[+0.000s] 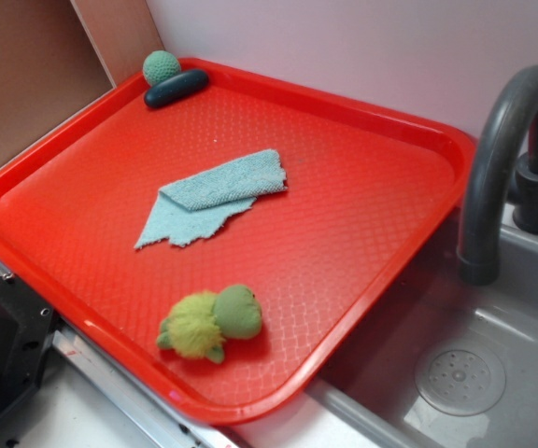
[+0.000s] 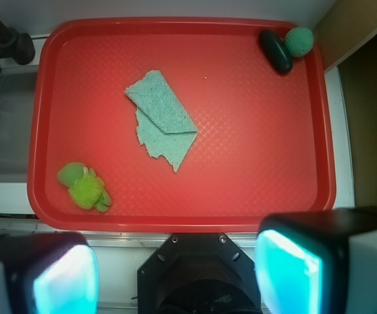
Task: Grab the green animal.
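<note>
1. The green animal is lying near the front rim of the red tray, well apart from the gripper, whose fingers are standing wide with nothing between them
2. The plush is sitting close to the rim, so a descending finger is risking striking the lip or pushing the toy aside
3. The green knitted ball, resting beside a dark oval object at the far corner, is inviting a wrong pick
4. The folded cloth is lying mid-tray, where a low sweep could be snagging it
</note>
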You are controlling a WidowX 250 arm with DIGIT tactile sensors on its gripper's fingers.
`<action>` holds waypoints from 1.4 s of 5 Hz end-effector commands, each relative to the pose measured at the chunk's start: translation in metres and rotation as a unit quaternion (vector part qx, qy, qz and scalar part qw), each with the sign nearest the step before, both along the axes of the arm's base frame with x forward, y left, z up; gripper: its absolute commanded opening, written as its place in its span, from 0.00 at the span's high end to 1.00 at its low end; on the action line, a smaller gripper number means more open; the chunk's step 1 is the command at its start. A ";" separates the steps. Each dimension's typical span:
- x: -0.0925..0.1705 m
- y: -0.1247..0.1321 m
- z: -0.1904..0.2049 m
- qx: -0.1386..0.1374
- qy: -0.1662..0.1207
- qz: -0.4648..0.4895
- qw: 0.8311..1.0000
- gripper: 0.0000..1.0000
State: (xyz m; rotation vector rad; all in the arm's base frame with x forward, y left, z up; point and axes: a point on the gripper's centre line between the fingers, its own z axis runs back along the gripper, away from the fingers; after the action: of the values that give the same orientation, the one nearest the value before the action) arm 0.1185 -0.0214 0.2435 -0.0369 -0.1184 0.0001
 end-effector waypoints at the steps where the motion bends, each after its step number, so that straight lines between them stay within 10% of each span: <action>1: 0.000 0.000 0.000 0.000 0.000 0.000 1.000 0.00; 4: 0.032 -0.071 -0.069 -0.003 -0.031 -0.151 0.988 0.00; 7: 0.039 -0.130 -0.135 0.014 0.018 -0.254 0.967 0.00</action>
State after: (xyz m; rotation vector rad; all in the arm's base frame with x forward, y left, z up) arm 0.1608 -0.1468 0.1025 -0.0264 -0.0439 -0.4986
